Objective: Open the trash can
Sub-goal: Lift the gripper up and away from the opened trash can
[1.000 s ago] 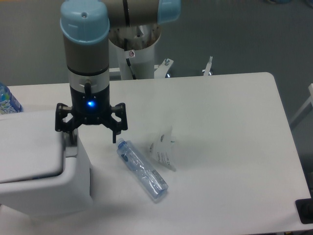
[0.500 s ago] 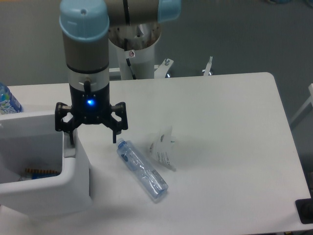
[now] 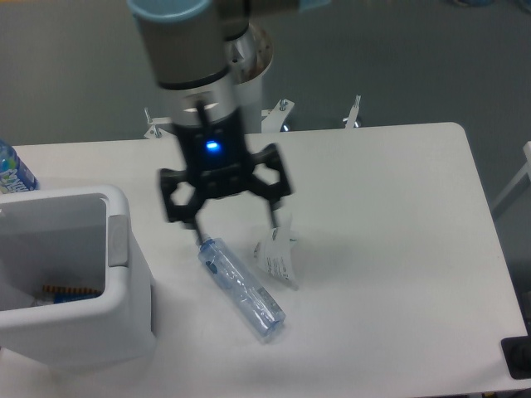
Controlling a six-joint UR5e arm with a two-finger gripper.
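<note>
The white boxy trash can [image 3: 124, 323] stands at the left front of the table with its lid swung open, so I see into it; something orange and blue lies at the bottom [image 3: 70, 292]. Its small grey push button [image 3: 119, 239] sits on the right rim. My gripper [image 3: 236, 232] hangs open and empty to the right of the can, high above the cap end of a clear plastic bottle [image 3: 241, 288] that lies flat on the table.
A crumpled clear wrapper [image 3: 276, 253] lies right of the bottle. Another blue-labelled bottle [image 3: 12, 170] stands at the far left edge behind the can. The arm's white base [image 3: 241, 91] is behind the table.
The lid went from shut to open. My gripper then moved right, away from the can's button, to above the lying bottle.
</note>
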